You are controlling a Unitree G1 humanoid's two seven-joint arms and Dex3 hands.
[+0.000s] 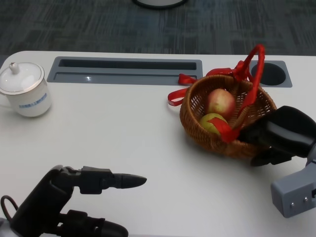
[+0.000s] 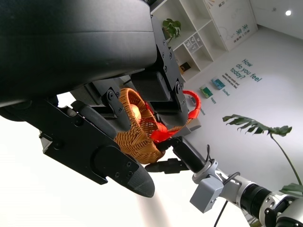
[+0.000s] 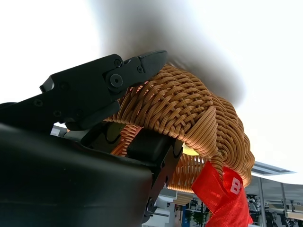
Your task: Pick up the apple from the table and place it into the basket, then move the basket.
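A wicker basket (image 1: 197,129) with a red ribbon handle (image 1: 254,64) stands on the white table at the right. Inside lie a reddish apple (image 1: 220,102) and a green-yellow apple (image 1: 213,122). My right hand (image 1: 279,133) straddles the basket's right rim with open fingers. In the right wrist view, one of its fingers (image 3: 104,90) lies on the outside of the weave (image 3: 189,113) and another reaches inside. My left hand (image 1: 74,197) hovers at the lower left, far from the basket, fingers stretched out and holding nothing. The left wrist view shows the basket (image 2: 137,142) beyond that hand (image 2: 94,142).
A white lidded cup (image 1: 24,89) stands at the far left. A long grey recessed slot (image 1: 126,70) runs along the table's back, with a round hole (image 1: 270,74) behind the basket. A loose ribbon tail (image 1: 177,96) trails left of the basket.
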